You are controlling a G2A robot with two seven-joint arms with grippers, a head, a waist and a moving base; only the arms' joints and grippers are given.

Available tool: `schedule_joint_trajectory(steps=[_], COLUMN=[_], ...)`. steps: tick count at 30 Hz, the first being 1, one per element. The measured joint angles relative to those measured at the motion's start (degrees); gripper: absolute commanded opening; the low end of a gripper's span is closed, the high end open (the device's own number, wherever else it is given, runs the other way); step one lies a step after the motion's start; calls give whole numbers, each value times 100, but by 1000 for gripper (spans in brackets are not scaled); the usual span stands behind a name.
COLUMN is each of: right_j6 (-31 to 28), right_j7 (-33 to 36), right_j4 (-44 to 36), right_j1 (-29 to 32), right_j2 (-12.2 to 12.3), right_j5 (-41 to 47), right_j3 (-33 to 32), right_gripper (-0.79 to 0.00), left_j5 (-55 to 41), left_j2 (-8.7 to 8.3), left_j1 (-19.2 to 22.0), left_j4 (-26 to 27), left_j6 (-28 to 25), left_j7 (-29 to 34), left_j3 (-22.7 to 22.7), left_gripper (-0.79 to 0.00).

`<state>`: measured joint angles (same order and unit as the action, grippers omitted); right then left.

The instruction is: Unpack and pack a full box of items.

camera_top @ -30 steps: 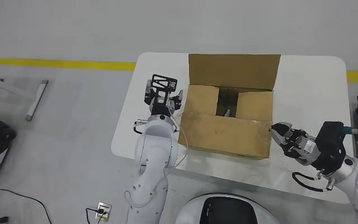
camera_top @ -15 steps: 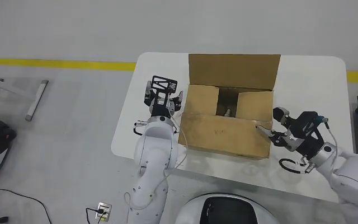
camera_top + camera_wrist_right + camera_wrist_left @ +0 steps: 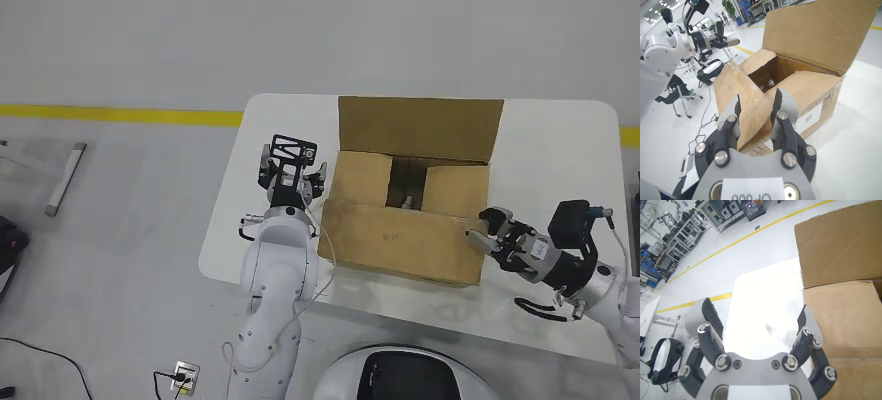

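An open cardboard box (image 3: 400,245) stands in the middle of the white table (image 3: 560,140), its rear flap upright and its two side flaps folded inward. A bottle (image 3: 768,84) lies inside, seen through the gap (image 3: 407,203). My right gripper (image 3: 483,228) is at the box's front right corner. Its fingers are open, with the corner of the taped front flap (image 3: 738,85) between them (image 3: 758,94). My left gripper (image 3: 292,160) hovers open and empty above the table just left of the box (image 3: 838,317); its fingers (image 3: 711,313) hold nothing.
Bare table surface lies right of the box (image 3: 570,190) and along the left edge (image 3: 757,289). A yellow line (image 3: 120,114) crosses the floor behind the table. An office chair (image 3: 677,96) and cables sit on the floor beside it.
My right gripper has moved in to the box's front right corner and turned, now straddling the front flap's corner. The left arm has kept still.
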<state>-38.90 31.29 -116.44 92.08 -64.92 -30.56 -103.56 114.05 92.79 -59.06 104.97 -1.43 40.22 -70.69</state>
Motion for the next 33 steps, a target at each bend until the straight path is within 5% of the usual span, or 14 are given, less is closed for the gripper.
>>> schedule_joint_trajectory(steps=[7, 8, 10, 18, 25, 33], right_j6=[-149, -175, -229, -361, -460, -487], right_j7=[508, 565, 642, -70, -1839, -3364], right_j4=[-32, -41, -80, -582, -1102, -1088], right_j1=[182, 203, 250, 520, 952, 1402], right_j2=[90, 101, 123, 113, 12, -50], right_j5=[1081, 1137, 1169, 13, -2286, -3365], right_j3=[-198, -222, -272, -556, -663, -564], right_gripper=[-511, -554, -785, -785, -785, -785], left_j5=[-22, -23, -31, -131, -226, -206], left_j2=[2, 2, 3, 13, 28, 42], left_j1=[8, 6, -3, 25, 124, 160], left_j4=[1, 6, 22, 213, 345, 320], left_j6=[-8, -8, -2, -25, -190, -684], left_j7=[-9, -9, -9, 44, 128, 463], left_j3=[6, 7, 12, 40, 163, 493], left_gripper=[0, 0, 0, 0, 0, 0])
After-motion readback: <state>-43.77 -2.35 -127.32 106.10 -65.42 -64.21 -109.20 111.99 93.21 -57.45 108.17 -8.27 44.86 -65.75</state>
